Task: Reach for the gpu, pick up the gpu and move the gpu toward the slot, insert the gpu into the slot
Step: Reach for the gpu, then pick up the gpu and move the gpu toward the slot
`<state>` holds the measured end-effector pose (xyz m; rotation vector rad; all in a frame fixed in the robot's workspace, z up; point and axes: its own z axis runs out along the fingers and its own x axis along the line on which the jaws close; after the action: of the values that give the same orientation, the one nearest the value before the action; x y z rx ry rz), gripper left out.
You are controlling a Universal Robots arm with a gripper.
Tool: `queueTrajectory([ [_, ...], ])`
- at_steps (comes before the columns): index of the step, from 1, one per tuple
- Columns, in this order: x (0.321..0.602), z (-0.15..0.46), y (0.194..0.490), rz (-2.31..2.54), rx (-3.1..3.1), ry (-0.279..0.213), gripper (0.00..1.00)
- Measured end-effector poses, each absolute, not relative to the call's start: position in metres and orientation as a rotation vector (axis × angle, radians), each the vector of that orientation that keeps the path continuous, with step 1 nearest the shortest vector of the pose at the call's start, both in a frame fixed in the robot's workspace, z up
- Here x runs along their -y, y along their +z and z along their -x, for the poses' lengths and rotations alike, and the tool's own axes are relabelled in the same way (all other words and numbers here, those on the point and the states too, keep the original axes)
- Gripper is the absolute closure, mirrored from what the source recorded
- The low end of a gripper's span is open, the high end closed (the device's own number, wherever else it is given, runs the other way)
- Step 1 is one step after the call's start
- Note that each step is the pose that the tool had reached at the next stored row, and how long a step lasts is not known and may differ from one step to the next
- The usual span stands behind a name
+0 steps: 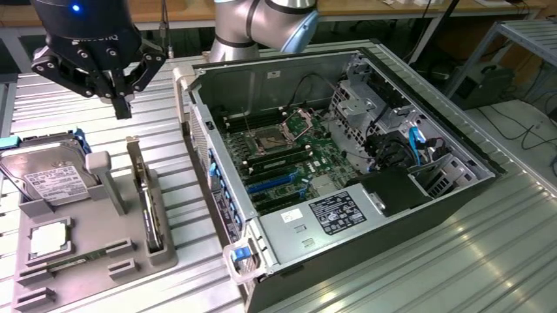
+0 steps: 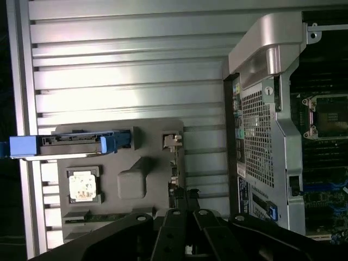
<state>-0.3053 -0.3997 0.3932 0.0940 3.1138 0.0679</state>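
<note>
Empty gripper [image 1: 122, 109] hovers over the bench [image 1: 435, 274], fingers pressed together. The gpu [image 1: 146, 195] stands on edge in the grey holder [image 1: 96, 261], just nearer (computer case [image 1: 252, 85] on the exterior view's right). Risk: unspread fingers jab the card's edge and tip it.

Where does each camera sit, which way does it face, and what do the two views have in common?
Exterior view: raised off the arm, looking down slantwise at the open computer case, the grey holder and the gpu standing in it; the arm and its shut gripper show.
Wrist view: on the wrist, looking down past the gripper onto the holder and the case's corner.
Shared: holder, hard drive, processor chip, case, gripper.
</note>
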Motion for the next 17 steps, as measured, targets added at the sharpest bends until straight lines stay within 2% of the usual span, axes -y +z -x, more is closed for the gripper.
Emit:
queueTrajectory([
  [17,0.3997,0.3172,0.3932,-0.092,-3.114,0.068,0.89],
])
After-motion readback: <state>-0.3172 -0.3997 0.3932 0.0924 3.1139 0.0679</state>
